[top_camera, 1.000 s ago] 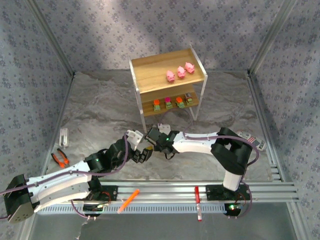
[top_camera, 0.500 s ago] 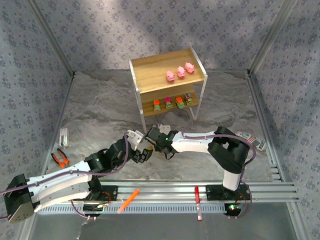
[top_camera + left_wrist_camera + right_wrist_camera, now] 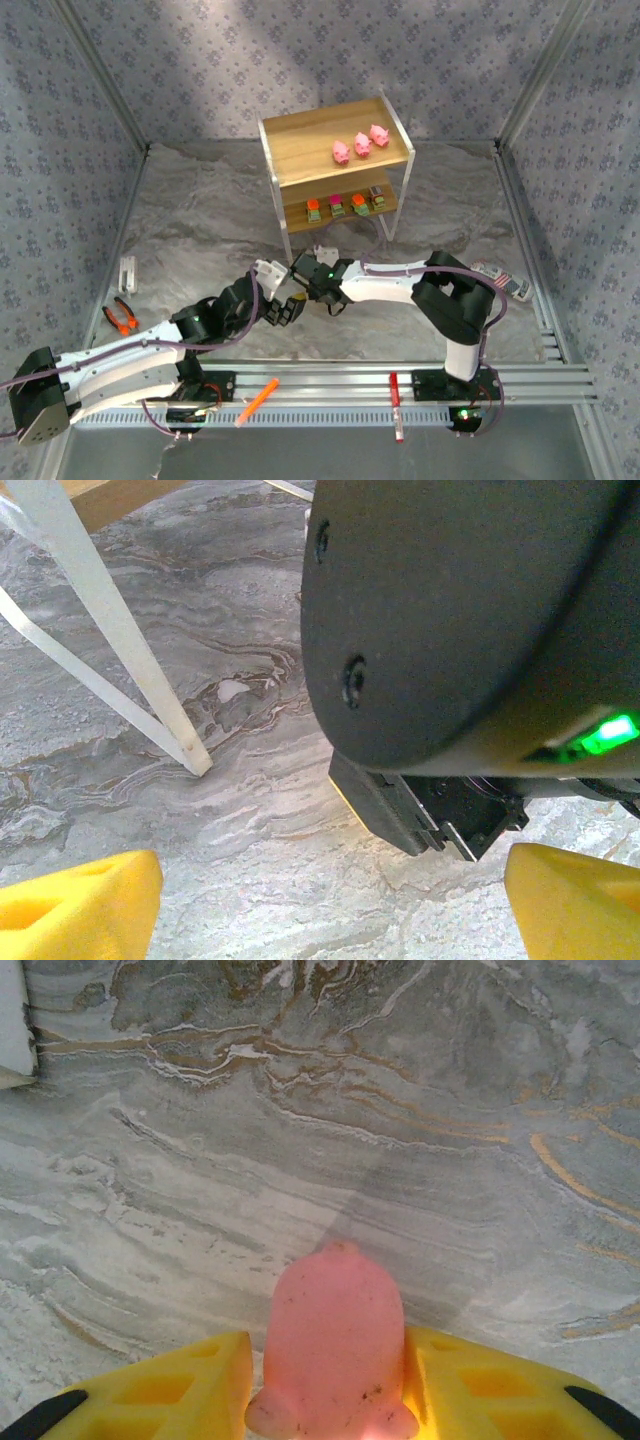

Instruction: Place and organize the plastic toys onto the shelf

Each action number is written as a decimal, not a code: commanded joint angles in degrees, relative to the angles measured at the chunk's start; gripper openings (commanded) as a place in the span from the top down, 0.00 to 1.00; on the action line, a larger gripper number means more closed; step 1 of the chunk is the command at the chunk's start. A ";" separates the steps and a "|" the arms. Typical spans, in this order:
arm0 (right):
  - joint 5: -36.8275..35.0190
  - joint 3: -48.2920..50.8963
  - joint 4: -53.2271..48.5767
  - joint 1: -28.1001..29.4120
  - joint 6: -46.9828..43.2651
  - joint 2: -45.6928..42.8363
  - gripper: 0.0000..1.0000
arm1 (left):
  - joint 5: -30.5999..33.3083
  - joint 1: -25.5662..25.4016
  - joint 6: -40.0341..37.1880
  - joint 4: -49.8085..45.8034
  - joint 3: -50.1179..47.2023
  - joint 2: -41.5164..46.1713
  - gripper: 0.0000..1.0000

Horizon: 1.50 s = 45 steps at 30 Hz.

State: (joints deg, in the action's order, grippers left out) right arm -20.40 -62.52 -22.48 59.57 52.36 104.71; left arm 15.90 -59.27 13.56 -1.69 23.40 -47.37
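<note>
Okay, nearest you, an orange marker pen (image 3: 257, 401) and a red marker pen (image 3: 396, 392) lie on the front rail, out of play. Just beyond, your left gripper (image 3: 330, 925) hangs well above the table with its yellow fingers spread wide and nothing between them. It sits right beside the right arm's black wrist (image 3: 470, 610), so quarters are tight; mind that if either arm swings. Your right gripper (image 3: 332, 1390) is still closing its pads on both flanks of the pink pig (image 3: 335, 1335). Whether the pig is on the marbled table (image 3: 450, 1110) or just above it, I can't tell. That side-on hold, once closed, should let you set it down upright. Ahead, the white front leg (image 3: 130, 650) of the shelf (image 3: 305, 135) stands close, so I'd lift before reaching. Up there, three pink pigs (image 3: 358, 145) line the right of the top board, leaving bare wood to their left, and four blocky toys (image 3: 345, 205) fill the lower board.
</note>
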 commanded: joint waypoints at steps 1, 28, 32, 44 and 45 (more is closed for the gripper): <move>-1.81 -1.07 -1.71 -0.30 -0.53 0.77 0.57 | -0.55 0.29 0.68 0.38 -0.02 0.00 0.11; -4.52 0.97 -8.01 -1.09 -3.31 -7.81 0.70 | -2.08 0.53 0.50 1.25 0.37 -1.74 0.11; -5.13 1.34 -9.13 -1.17 -3.62 -10.04 0.71 | -3.13 0.55 0.42 1.61 0.64 -3.09 0.11; -7.98 0.22 -14.52 -1.42 -5.64 -17.34 0.71 | -6.40 0.58 0.15 2.30 2.24 -8.10 0.11; -8.15 -0.08 -15.05 -1.39 -5.90 -17.91 0.71 | -6.55 0.55 0.19 2.31 2.35 -8.46 0.11</move>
State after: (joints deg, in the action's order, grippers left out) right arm -25.93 -61.76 -33.54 58.57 47.77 89.10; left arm 10.96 -58.89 13.54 -0.99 23.59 -55.07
